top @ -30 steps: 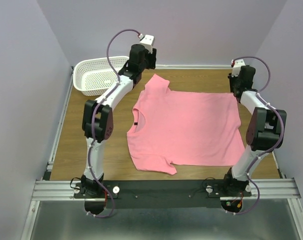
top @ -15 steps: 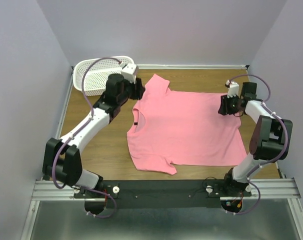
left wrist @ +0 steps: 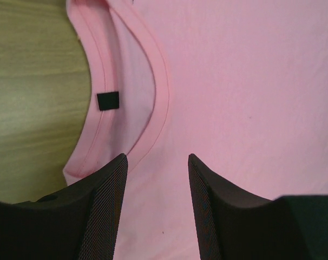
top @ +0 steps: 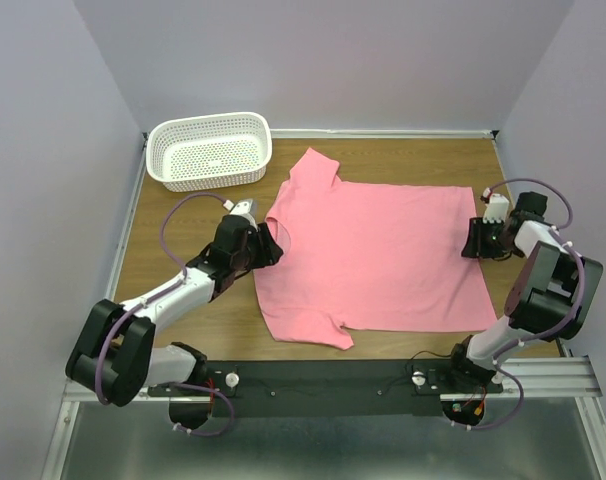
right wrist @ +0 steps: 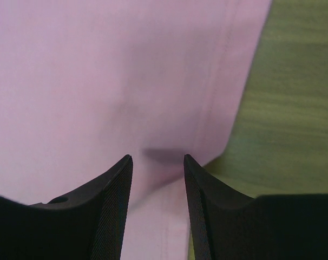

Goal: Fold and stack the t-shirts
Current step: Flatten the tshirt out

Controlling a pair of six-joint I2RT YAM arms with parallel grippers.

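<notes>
Left gripper point(left wrist: 156, 162) with its two dark fingers point(left wrist: 99, 206) clearly apart and nothing caught between them, only pink cloth visible in the gap: open, not gripping. Hangs low over the t-shirt point(top: 373, 255), just beside the round collar point(left wrist: 159, 103), with the small dark label point(left wrist: 108, 101) a little ahead and toward the wood side. Impossible to tell whether the fingertips touch the cloth. Right gripper point(right wrist: 157, 160) likewise with its fingers point(right wrist: 107, 211) apart and holding nothing, low over the stitched hem point(right wrist: 221, 103), where the pink cloth ends and the bare wood begins; a small dark shadow on the cloth between the tips. From the top camera, left gripper point(top: 268, 245) at the neck side of the shirt and right gripper point(top: 470, 240) at the opposite side, both arms stretched low. T-shirt spread flat in the middle of the worktop point(top: 173, 240), neck toward the left edge, hem toward the right edge, far sleeve point(top: 313, 165) pointing to the far edge and near sleeve point(top: 313, 330) to the near edge. White basket point(top: 208, 175) with many small holes in the far left corner, near the far sleeve but apart from it.
</notes>
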